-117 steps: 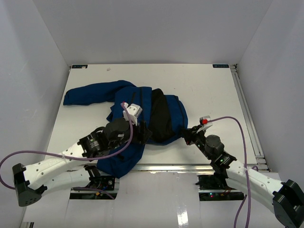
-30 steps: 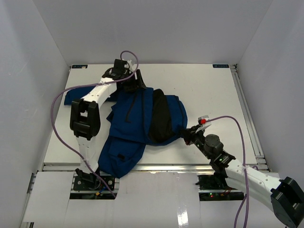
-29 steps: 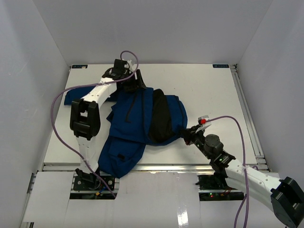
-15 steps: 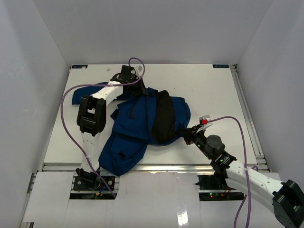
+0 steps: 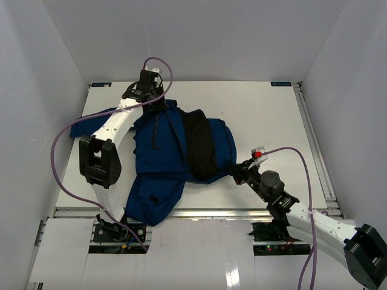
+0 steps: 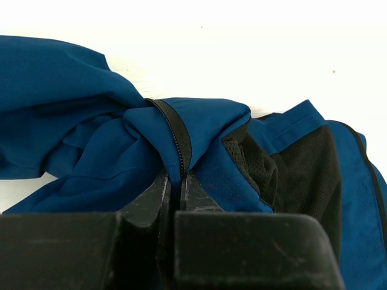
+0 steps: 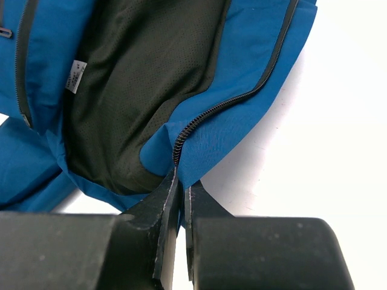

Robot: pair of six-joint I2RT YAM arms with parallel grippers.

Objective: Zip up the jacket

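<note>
Jacket lies open on surface, left of ctr. L jaws clamped on its zip edge at far end; R jaws clamped on zip end nr front.

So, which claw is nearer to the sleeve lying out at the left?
Left. The left claw pinches the jacket at its far edge, just right of the sleeve. The right claw grips the jacket on its opposite, near-right side, much farther away.
</note>
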